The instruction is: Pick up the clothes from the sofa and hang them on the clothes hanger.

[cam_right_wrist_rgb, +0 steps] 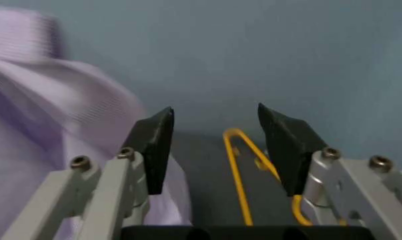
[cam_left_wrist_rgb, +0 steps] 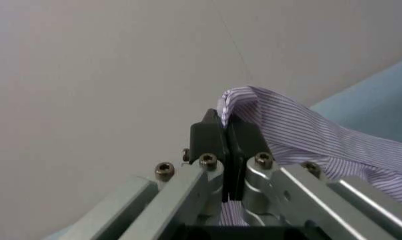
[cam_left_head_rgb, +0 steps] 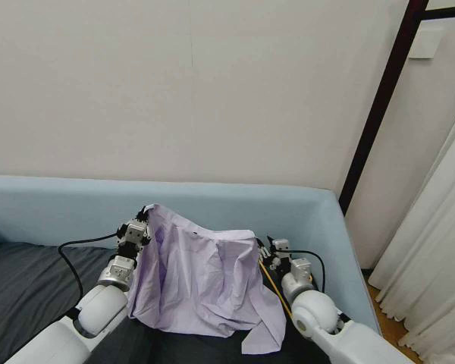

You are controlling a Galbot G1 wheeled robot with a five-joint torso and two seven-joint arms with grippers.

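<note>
Now the left gripper (cam_left_wrist_rgb: 226, 131) pinches a soft purple striped shirt (cam_left_head_rgb: 205, 273); the right gripper (cam_right_wrist_rgb: 214, 117) gapes wide by a yellow wire hanger (cam_right_wrist_rgb: 238, 150).

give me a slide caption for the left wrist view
Left end effector shut on a fold of the purple striped shirt, holding it up against a pale wall.

Soft, even light is falling across the wall (cam_left_head_rgb: 174, 91). The shirt (cam_left_head_rgb: 205, 280) is carrying faint shadows in its folds, and the dark sofa seat (cam_left_head_rgb: 23, 288) beneath it is lying dimmer than the backrest (cam_left_head_rgb: 61, 205).
</note>
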